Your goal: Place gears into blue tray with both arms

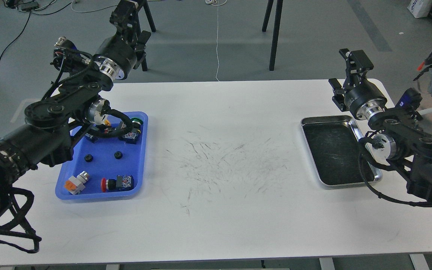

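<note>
Two gears, one [88, 158] and the other [117, 154], lie flat on the floor of the blue tray [140, 157], side by side but apart, near its middle. The tray sits near the desk's [216, 187] left edge, long side running from the near edge toward the far edge. By how things lie, both gears are already where the task wants them.

Each gear looks like a small, stiff, light disc, probably hard plastic or metal, so it should neither crush nor sag. Being thin and flat on a smooth floor, it would be awkward to lift: the likeliest hold is across the toothed rim with the fingertips coming straight down, since the teeth give some bite. A round disc has no long axis; its centre hole faces up.

Also in the tray are a red button [116, 183] and a grey switch [76, 182] near the front, and a green button [136, 122] at the far right corner.

The left claw [135, 35] is raised beyond the desk's far left corner; seen dark and end-on, so I cannot tell its opening. The right claw [345, 73] hangs over the far right edge, fingers spread and empty, behind the steel tray [306, 123].
</note>
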Controlling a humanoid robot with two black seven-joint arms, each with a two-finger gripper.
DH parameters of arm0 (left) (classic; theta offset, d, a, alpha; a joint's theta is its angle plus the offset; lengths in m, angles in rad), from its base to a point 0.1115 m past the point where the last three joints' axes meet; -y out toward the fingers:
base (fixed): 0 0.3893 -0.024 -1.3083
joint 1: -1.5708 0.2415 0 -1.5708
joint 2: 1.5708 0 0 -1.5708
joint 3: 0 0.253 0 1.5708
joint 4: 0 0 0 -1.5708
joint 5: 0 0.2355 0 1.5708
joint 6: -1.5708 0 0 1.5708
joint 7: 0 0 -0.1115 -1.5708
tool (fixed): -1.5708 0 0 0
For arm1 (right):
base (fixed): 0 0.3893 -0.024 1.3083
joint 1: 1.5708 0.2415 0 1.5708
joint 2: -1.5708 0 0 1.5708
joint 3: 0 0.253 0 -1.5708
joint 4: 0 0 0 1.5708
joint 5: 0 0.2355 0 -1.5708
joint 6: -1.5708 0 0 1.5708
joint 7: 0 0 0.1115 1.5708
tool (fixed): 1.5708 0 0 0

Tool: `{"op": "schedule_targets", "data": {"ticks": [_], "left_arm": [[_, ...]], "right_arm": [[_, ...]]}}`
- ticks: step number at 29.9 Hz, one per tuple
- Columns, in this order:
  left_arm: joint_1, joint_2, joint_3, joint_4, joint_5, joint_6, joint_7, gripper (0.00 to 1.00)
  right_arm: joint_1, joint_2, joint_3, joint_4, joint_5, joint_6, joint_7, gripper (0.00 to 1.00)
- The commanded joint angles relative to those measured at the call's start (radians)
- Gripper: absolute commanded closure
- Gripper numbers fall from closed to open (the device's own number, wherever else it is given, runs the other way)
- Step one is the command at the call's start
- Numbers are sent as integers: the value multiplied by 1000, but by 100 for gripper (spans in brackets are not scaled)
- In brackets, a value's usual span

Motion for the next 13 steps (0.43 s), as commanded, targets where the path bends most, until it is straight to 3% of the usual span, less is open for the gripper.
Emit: {"op": "schedule_targets", "data": {"ticks": [1,13], "left_arm": [[34,-48,-61,1,-20,-11,0,0],[86,-163,-147,0,-22,-11,0,0]], "right_arm": [[0,16,2,-1,0,-5,0,1],[9,43,60,7,2,-6,0,1]]}}
